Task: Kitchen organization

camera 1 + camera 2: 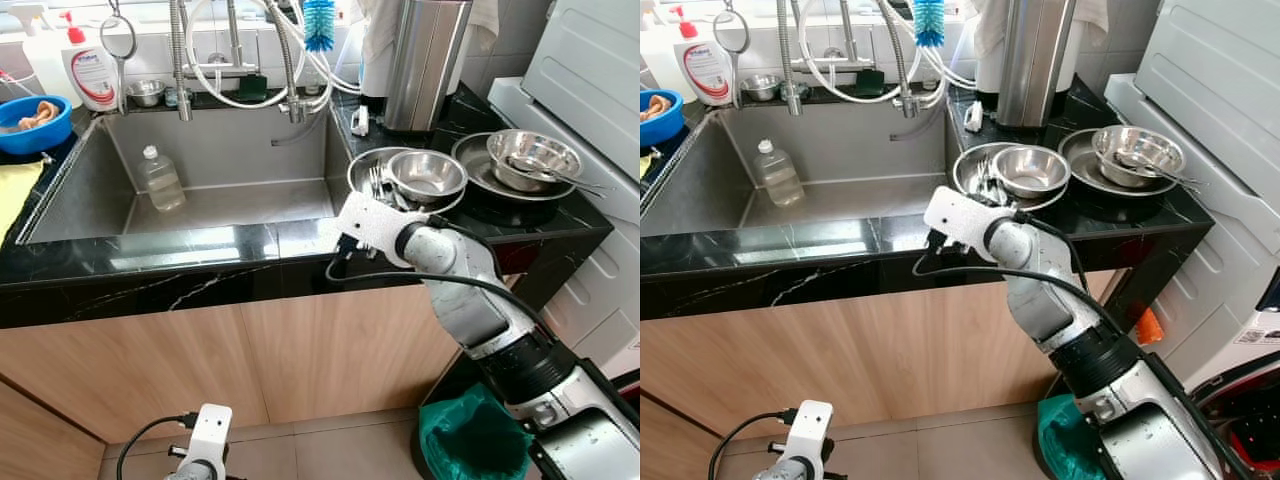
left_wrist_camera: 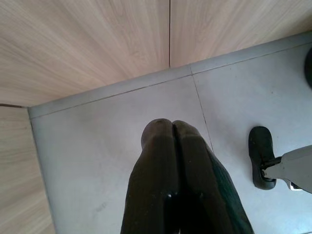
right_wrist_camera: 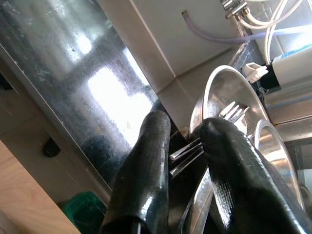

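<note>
Beside the sink's right edge, on the black bench (image 1: 180, 250), your target sits: a couple of forks (image 3: 233, 113) lying in a shallow steel plate (image 1: 366, 166), tines pointing away from the robot. The right gripper (image 3: 184, 146) reaches over the bench lip with its jaws parted around the fork handles; the two black fingers (image 3: 146, 161) flank them, and you cannot tell whether either pad touches metal yet. That low approach probably suits pinching the thin handles where they overhang the rim.

A small steel bowl (image 1: 427, 175) rests on the same plate, just to the right of the forks, so you have little room to push right before you nudge it. Further right, a second bowl (image 1: 533, 155) with a utensil across it sits in a wider dish (image 1: 478, 172); keep the elbow away from that stack.

Your left gripper (image 2: 173, 141) hangs idle near the floor tiles, jaws pressed together on nothing, in front of the wooden cabinet front.

Inside the sink (image 1: 100, 190) a clear plastic bottle (image 1: 161, 179) stands upright, well apart from the work. Behind it are the tap hoses, a blue brush (image 1: 318, 24), a soap bottle (image 1: 92, 70) and a tall steel canister (image 1: 425, 62). At the left, a blue bowl (image 1: 35, 124) sits on the bench, and a green bin (image 1: 470, 435) stands on the floor under the right arm.
</note>
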